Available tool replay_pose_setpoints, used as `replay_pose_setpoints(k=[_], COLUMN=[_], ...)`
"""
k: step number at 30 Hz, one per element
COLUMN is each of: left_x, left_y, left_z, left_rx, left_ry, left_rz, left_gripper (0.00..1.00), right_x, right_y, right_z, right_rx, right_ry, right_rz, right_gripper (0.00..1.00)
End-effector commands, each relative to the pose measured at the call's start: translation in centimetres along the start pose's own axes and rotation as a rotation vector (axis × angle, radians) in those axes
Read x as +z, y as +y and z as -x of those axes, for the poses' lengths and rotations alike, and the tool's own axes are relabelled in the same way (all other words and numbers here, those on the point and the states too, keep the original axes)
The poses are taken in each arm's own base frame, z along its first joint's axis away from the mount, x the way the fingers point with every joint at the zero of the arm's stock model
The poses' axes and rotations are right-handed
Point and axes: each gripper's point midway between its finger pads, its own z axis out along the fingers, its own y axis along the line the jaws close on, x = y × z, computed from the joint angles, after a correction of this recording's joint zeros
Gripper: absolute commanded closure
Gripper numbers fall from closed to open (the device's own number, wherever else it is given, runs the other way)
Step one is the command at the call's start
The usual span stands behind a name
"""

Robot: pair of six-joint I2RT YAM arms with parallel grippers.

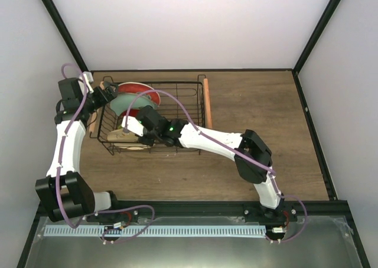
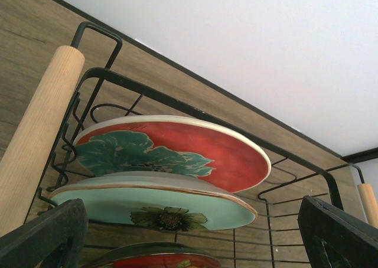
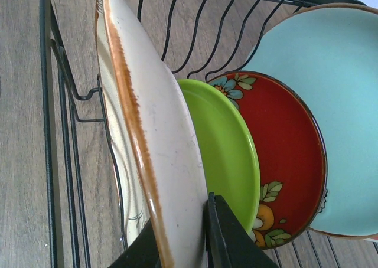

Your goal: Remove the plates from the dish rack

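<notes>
Right gripper (image 3: 186,224) fingers pinched narrow on the cream plate (image 3: 150,120) rim, inside dish rack (image 3: 46,103). Left gripper (image 2: 189,235) fingers wide apart, holding nothing.

I am working in a robot test cell in a lab, not a real kitchen. Plain white panels (image 1: 195,20) close it in, held by black frame bars (image 1: 59,26). The left arm (image 1: 66,147) and right arm (image 1: 212,141), trailing purple cables (image 1: 59,191), are bolted to a rail (image 1: 201,208) at the near edge of a wood-grain surface (image 1: 254,103). The household items are a dish rack (image 1: 183,84) and its plates (image 1: 142,94).
</notes>
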Motion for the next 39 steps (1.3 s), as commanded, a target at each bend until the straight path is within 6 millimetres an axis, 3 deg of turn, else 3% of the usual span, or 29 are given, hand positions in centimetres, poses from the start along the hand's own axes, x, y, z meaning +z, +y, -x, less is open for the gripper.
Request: replay_pose_setpoints(k=[1,6,14,24,30,33,39], left_x=[-0.3,-0.4,-0.7,-0.6,-1.2,-1.6,-2.8], left_y=[-0.2,-0.5,-1.0,-0.9,-1.0,-1.1,-0.7], left_z=[0.3,1.0,3.0,3.4,4.7,5.7,7.6], left_rx=[-0.005,0.008,0.034,0.025,0.037,0.045,0.064], left_ry=[-0.017,-0.035,-0.083,-0.092,-0.128,-0.158,-0.208], left_rz=[-0.017,-0.017,-0.021,-0.019,-0.016,-0.008,0.021], left_gripper=[0.00,0.00,0.00,0.00,0.00,0.00,0.00], right_x=[-0.5,-2.4,-7.3,-10.7,-13.5,-15.5,-21.4], right_y=[-0.7,-2.7,-5.7,-6.0,-6.5,-8.1,-14.4], right_z=[0.7,2.9,7.7,8.8,8.9,9.4,11.4], right_rx=[-0.005,-0.008,-0.031,-0.052,-0.037,0.011,0.139], right_ry=[-0.006,-0.066,-0.188,-0.208,-0.208,-0.230,-0.312], right_rz=[-0.043,-0.116,-0.209,-0.194,-0.185,-0.209,-0.309], right_gripper=[0.99,0.99,0.99,0.99,0.99,0.99,0.99])
